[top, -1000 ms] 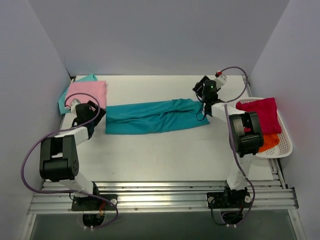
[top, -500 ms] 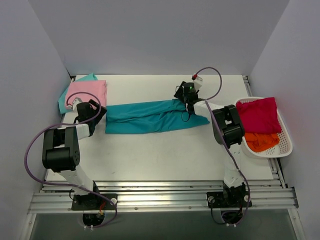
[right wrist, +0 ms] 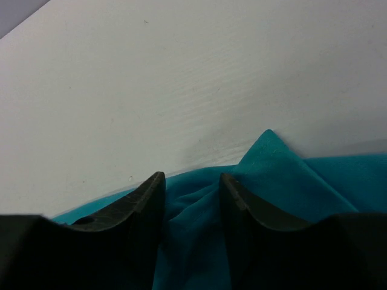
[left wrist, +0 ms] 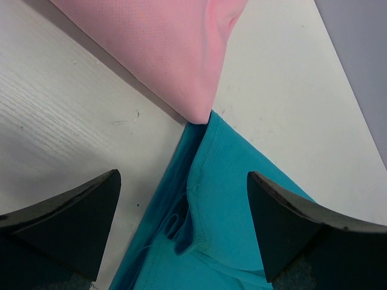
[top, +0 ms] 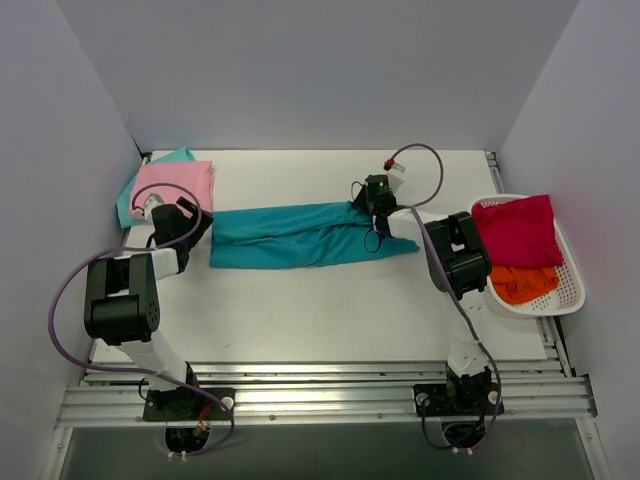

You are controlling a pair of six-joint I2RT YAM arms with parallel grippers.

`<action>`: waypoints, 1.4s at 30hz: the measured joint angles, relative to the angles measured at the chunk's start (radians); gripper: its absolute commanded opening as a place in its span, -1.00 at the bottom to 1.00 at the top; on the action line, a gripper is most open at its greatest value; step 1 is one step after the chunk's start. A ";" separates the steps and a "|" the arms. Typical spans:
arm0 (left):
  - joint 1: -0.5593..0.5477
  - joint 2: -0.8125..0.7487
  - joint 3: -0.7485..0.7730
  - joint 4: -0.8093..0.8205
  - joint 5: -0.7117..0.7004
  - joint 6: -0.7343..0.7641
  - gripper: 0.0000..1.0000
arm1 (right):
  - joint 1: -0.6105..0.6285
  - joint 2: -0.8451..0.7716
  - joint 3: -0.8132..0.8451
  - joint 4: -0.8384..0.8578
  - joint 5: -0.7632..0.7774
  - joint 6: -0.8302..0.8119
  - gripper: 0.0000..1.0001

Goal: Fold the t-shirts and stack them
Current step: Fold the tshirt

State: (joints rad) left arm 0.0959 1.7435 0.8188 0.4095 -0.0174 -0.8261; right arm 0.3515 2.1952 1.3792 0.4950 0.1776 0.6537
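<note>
Overhead, a large teal t-shirt (top: pixel 300 233) is lying as a long, narrow folded band across the middle of the table (top: pixel 330 310), stretching from near the left edge toward the right edge. Its soft cloth is showing lengthwise creases, and in the left wrist view a stitched hem is running along its left end (left wrist: pixel 211 199).

A pink t-shirt (top: pixel 178 183) is resting folded into a neat rectangle at the far-left corner. Its weave is appearing finely dotted close up (left wrist: pixel 163 48), and one of its corners is touching the teal end. A light mint-teal t-shirt (top: pixel 181 154) is lying beneath it, peeking out along the far and left sides.

At the right edge, a white perforated plastic basket (top: pixel 572 290) is overhanging the table, holding a crumpled crimson t-shirt (top: pixel 520 228) over an orange t-shirt (top: pixel 520 283).

The left end effector (left wrist: pixel 181 199) is hanging released, its two dark wedge-shaped fingers (left wrist: pixel 72 217) spread wide above the left end of the teal cloth and gripping nothing; from above it (top: pixel 192 228) is sitting just beside the pink rectangle.

The right end effector (right wrist: pixel 192 181) is pressing down at the far side of the teal band's right half (top: pixel 362 203). Its dark fingers (right wrist: pixel 139 199) are standing narrowly apart, straddling a raised ridge of teal cloth. Whether they are actually pinching that ridge cannot be told.

The table surface is showing matte white with a faint, fine grain.
</note>
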 measured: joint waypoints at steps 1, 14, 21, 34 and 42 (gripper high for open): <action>0.000 0.000 0.000 0.000 0.000 0.000 0.88 | 0.002 -0.008 -0.010 0.000 0.002 0.000 -0.41; 0.003 0.002 0.000 0.007 0.000 0.000 0.88 | 0.026 -0.105 -0.066 -0.009 0.034 -0.006 -1.00; 0.004 0.002 0.000 0.010 0.001 0.000 0.88 | 0.056 -0.219 -0.122 -0.027 0.064 -0.017 -1.00; 0.011 0.005 -0.001 0.019 0.026 0.000 0.88 | 0.372 -0.426 -0.466 -0.170 0.352 0.122 0.40; 0.018 0.005 -0.006 0.035 0.036 -0.001 0.88 | 0.423 -0.465 -0.506 -0.286 0.486 0.191 0.40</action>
State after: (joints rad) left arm 0.1135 1.7489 0.8131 0.4442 0.0189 -0.8268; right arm 0.7742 1.7298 0.8730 0.2085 0.6636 0.8448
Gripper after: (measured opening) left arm 0.940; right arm 0.698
